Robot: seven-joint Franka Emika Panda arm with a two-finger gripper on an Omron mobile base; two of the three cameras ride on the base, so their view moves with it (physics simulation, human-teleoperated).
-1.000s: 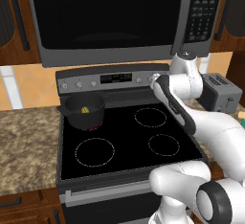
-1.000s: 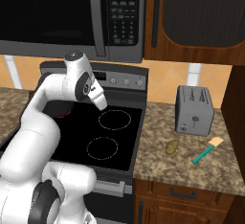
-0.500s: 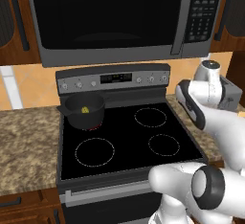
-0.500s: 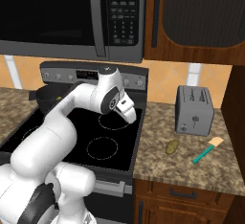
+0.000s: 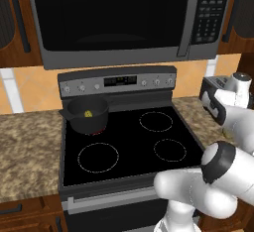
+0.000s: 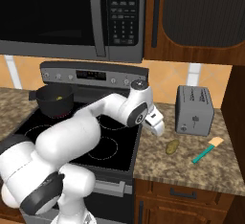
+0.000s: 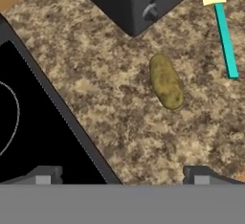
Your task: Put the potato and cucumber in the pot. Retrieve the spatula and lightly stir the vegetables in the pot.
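Observation:
The dark pot stands on the stove's back left burner, and the yellow-green cucumber lies inside it. On the granite counter right of the stove rests the olive-brown potato; in the hand view the potato is ahead of the fingers, slightly right. The spatula with a teal handle and cream blade lies further right, and the hand view has the spatula at the upper right. My gripper hovers open above the counter's left part, a little short of the potato, and is empty.
A grey toaster stands at the back of the right counter, just behind the potato. The black stove top borders the counter on the left. A microwave hangs over the stove, with wooden cabinets beside it.
The arm has swung right, from above the stove's back burners to above the right counter. The jaws stayed open. Pot, potato and spatula have not moved.

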